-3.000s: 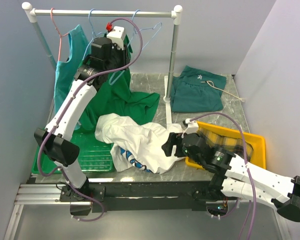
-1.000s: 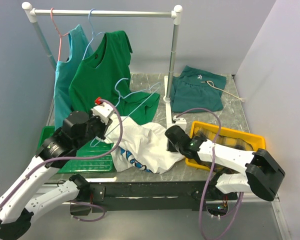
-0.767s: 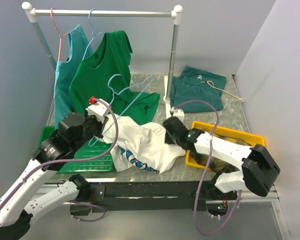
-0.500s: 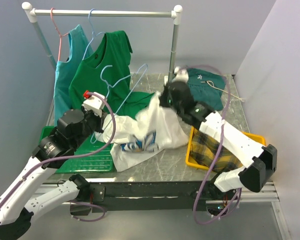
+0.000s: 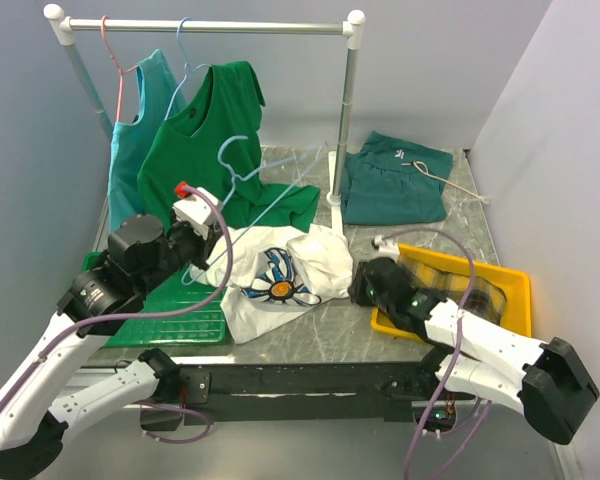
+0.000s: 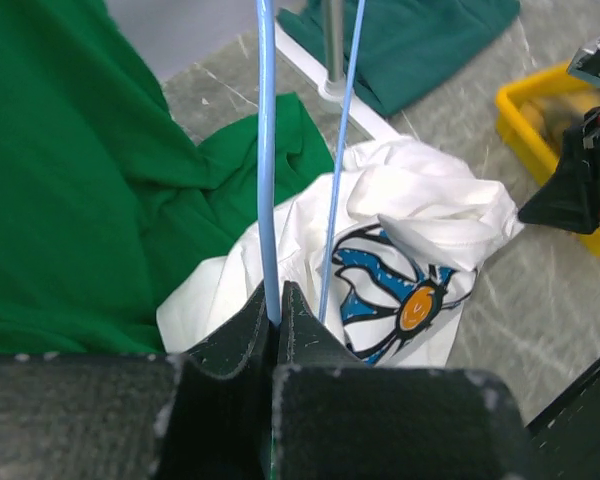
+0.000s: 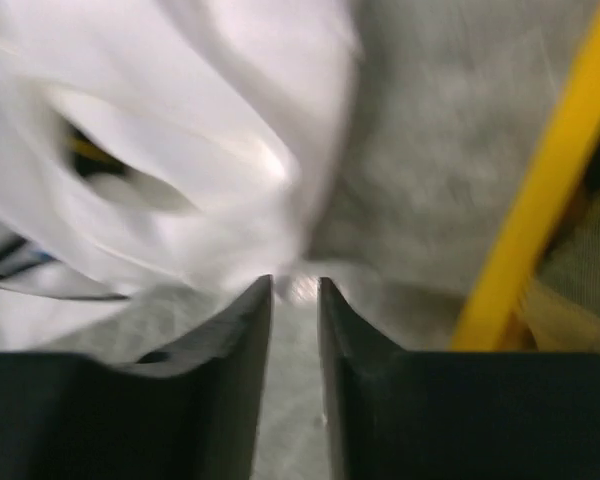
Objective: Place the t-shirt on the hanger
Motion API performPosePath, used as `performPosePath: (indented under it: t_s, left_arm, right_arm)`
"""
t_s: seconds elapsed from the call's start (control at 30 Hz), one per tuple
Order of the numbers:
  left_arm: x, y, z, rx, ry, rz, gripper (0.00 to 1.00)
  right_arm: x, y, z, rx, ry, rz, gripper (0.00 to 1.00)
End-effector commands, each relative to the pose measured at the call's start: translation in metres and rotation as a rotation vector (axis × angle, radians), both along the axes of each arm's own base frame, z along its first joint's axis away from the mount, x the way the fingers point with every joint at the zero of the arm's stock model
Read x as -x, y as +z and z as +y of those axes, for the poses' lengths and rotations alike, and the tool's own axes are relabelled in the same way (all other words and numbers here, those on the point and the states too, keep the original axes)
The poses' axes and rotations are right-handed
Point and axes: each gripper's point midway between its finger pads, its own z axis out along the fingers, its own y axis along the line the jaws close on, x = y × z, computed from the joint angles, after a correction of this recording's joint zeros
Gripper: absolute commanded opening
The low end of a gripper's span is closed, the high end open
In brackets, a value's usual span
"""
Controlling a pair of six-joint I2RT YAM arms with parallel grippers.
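Note:
The white t-shirt [image 5: 280,268] lies crumpled on the marble table, with its blue and yellow graphic facing up. It also shows in the left wrist view [image 6: 405,255] and, blurred, in the right wrist view [image 7: 170,150]. My left gripper [image 5: 204,238] is shut on the light-blue wire hanger [image 5: 242,182], which it holds tilted above the t-shirt's left side. The wire [image 6: 268,150] runs up from between the jaws [image 6: 274,305]. My right gripper [image 5: 358,284] sits low at the t-shirt's right edge. Its jaws [image 7: 295,290] stand narrowly apart with the white hem at their tips.
A clothes rack [image 5: 210,26] at the back carries a green shirt [image 5: 205,130] on a blue hanger, a teal shirt [image 5: 140,110] and a pink-red hanger [image 5: 115,70]. The rack post [image 5: 345,110] stands behind the t-shirt. A folded teal garment [image 5: 395,180] lies back right, a yellow tray [image 5: 515,278] right and a green mat [image 5: 180,318] left.
My right gripper lifted the t-shirt up and back, then came down to its right edge. The t-shirt now lies with its graphic up. My left gripper holds the hanger slightly lower.

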Motion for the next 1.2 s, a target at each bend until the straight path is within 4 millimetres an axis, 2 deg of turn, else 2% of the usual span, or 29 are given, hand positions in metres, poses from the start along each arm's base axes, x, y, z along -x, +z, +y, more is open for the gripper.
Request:
performPosePath:
  t_s: [0.0, 0.03, 0.07, 0.2, 0.23, 0.3, 0.33, 0.37, 0.43, 0.53, 0.63, 0.73, 0.87, 0.9, 1.1, 1.17]
  left_arm:
    - [0.003, -0.016, -0.005, -0.125, -0.08, -0.03, 0.01]
    - [0.002, -0.023, -0.004, -0.149, -0.074, -0.026, 0.01]
    - [0.002, -0.024, -0.004, -0.165, -0.079, -0.035, 0.01]
    - [0.009, -0.029, -0.001, -0.187, -0.115, -0.075, 0.01]
    - [0.01, -0.036, 0.0, -0.2, -0.123, -0.072, 0.01]
    - [0.014, -0.039, 0.002, -0.22, -0.146, -0.092, 0.01]
    - [0.019, -0.046, -0.002, -0.231, -0.192, -0.085, 0.01]
    - [0.02, -0.048, -0.001, -0.247, -0.2, -0.098, 0.01]
    - [0.025, -0.049, 0.001, -0.247, -0.213, -0.102, 0.01]
    - [0.027, -0.053, 0.003, -0.276, -0.224, -0.088, 0.01]
    - [0.027, -0.068, 0.004, -0.324, -0.237, -0.056, 0.01]
    - [0.028, -0.084, 0.002, -0.359, -0.259, -0.033, 0.01]
    - [0.025, -0.098, 0.002, -0.402, -0.251, -0.014, 0.01]
    - [0.024, -0.1, 0.0, -0.407, -0.256, -0.007, 0.01]
    - [0.023, -0.108, -0.006, -0.446, -0.272, 0.024, 0.01]
    - [0.025, -0.11, -0.006, -0.458, -0.281, 0.033, 0.01]
  right_arm:
    - [-0.003, 0.024, 0.005, -0.141, -0.052, -0.065, 0.44]
    - [-0.002, 0.025, 0.002, -0.135, -0.059, -0.065, 0.52]
    - [-0.002, 0.031, 0.001, -0.147, -0.066, -0.08, 0.55]
    - [-0.009, 0.047, -0.003, -0.153, -0.103, -0.117, 0.59]
    - [-0.012, 0.053, 0.0, -0.162, -0.103, -0.128, 0.59]
    - [-0.016, 0.046, 0.001, -0.134, -0.114, -0.1, 0.58]
    - [-0.02, 0.05, 0.004, -0.13, -0.114, -0.101, 0.58]
    - [-0.022, 0.042, 0.006, -0.107, -0.113, -0.079, 0.58]
    - [-0.029, 0.045, 0.011, -0.108, -0.118, -0.081, 0.58]
    - [-0.034, 0.036, 0.016, -0.084, -0.114, -0.045, 0.56]
    - [-0.035, 0.026, 0.015, -0.059, -0.124, -0.019, 0.55]
    - [-0.035, 0.025, 0.012, -0.065, -0.14, -0.03, 0.54]
    - [-0.037, 0.024, 0.015, -0.069, -0.133, -0.027, 0.4]
    - [-0.037, 0.024, 0.016, -0.067, -0.132, -0.026, 0.32]
    - [-0.04, 0.029, 0.019, -0.079, -0.127, -0.035, 0.08]
    - [-0.04, 0.032, 0.018, -0.083, -0.134, -0.044, 0.06]
